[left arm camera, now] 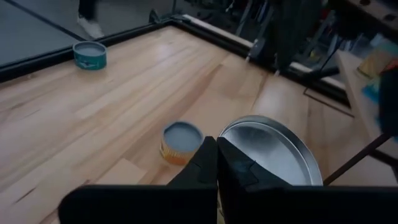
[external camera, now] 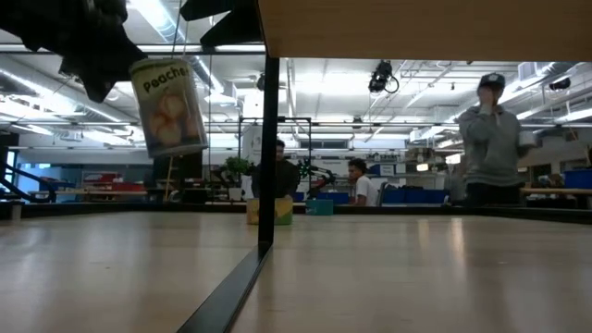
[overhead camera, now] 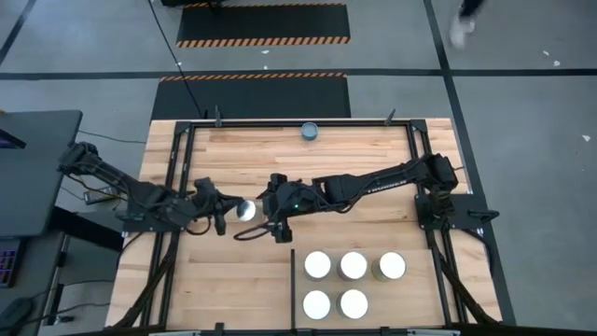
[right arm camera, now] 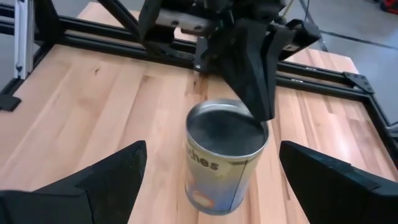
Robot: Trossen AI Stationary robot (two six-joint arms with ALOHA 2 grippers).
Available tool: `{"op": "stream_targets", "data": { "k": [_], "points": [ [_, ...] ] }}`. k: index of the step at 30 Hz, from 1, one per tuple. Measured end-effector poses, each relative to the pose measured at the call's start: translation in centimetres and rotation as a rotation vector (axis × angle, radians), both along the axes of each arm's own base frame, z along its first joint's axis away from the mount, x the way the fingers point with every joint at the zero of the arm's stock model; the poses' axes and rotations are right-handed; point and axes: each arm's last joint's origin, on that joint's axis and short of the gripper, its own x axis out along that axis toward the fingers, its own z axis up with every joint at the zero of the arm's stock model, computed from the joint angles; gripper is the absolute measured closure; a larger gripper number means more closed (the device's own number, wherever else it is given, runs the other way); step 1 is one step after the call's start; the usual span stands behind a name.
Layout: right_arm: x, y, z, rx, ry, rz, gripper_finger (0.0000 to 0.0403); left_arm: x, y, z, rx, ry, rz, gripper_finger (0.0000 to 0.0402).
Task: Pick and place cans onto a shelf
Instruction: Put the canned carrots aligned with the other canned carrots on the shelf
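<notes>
The left claw [overhead camera: 227,217] is shut tight on the rim of a peach can [overhead camera: 247,210] and holds it up in the air, tilted, over the middle of the bench [overhead camera: 373,149]. The right claw [overhead camera: 266,229] is just beside it, spread wide, touching nothing. Five cans [overhead camera: 354,265] stand on the shelf [overhead camera: 410,299] near the front right corner. One can [overhead camera: 309,132] sits by the back edge.

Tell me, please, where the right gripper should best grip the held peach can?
Probably the labelled side wall, mid-height, coming level from the side. The left gripper pinches the rim of the can from above, so the top is taken, while the right gripper faces the round body, open.
</notes>
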Motion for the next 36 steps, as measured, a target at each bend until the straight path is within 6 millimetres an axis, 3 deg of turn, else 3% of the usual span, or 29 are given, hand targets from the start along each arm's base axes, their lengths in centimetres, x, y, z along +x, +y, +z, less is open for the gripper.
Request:
{"op": "stream_targets", "data": {
  "k": [11,19,29,36],
  "points": [
    [0.1,-2.2,-2.5,0.085,0.013,-0.015,0.0005,-0.2,0.1,0.4,-0.005,-0.025,-0.008,0.0401],
    [0.4,-3.6,-3.6,0.097,-0.099,0.013,0.0004,-0.1,0.0,0.7,-0.02,-0.058,-0.008,0.0401],
    [0.2,-3.9,-4.7,0.108,-0.11,0.058,0.0003,0.1,0.0,1.1,-0.023,-0.098,-0.006,0.0401],
    [0.4,-4.0,-4.3,0.082,-0.169,0.048,0.0003,0.3,-0.1,1.5,-0.035,-0.134,0.005,0.0401]
  ]
}}
